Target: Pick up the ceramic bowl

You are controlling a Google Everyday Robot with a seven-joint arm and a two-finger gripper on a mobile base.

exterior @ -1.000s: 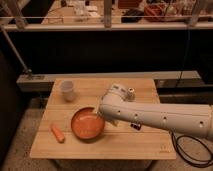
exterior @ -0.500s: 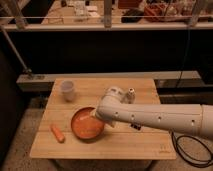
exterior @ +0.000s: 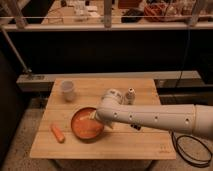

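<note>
Light wooden table [exterior: 131, 146], speckled floor [exterior: 21, 134], dark wall [exterior: 95, 52] behind, metal rail [exterior: 65, 26], dim warm light

The arm [exterior: 172, 122] is a thick, smooth white tube with small dark dots [exterior: 156, 119] along its side, ending at a rounded white joint [exterior: 112, 97] mid-frame, its pale end effector [exterior: 96, 116] just left of centre, a black cable [exterior: 186, 156] looping lower right.
</note>
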